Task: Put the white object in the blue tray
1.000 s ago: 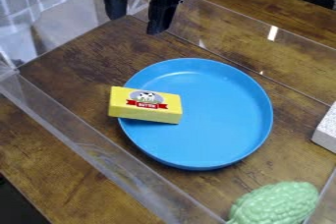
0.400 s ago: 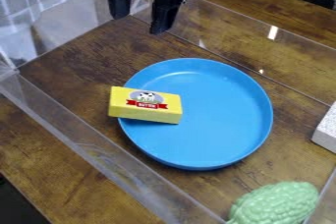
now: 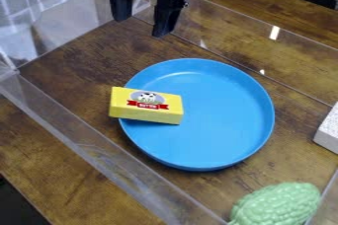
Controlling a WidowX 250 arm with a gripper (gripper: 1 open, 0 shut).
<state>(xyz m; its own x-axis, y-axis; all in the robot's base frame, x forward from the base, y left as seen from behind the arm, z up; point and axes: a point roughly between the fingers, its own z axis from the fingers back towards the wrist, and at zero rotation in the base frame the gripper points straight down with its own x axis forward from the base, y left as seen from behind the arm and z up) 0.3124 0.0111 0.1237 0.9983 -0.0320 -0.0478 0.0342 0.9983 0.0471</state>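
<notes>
reaching for the block (image 3: pixel 327 128) is the step i'm judging to be in hand, and i'm keeping the blue tray (image 3: pixel 201 114) as my landmark. the block is lying to the right of the tray, well apart from it and partly cut off by the view's edge. my gripper (image 3: pixel 142 28) is hanging beyond the tray's far rim, its jaws spread wide and pinching nothing. for a good approach, i'm wanting to travel high over the tray, then come down straight above the block with one finger on each side. the yellow box (image 3: pixel 145 106) is overlapping the tray's left rim, so i'm planning to steer clear of it. i'm also minding the green lump (image 3: pixel 276 205) near the tray's lower right.
</notes>
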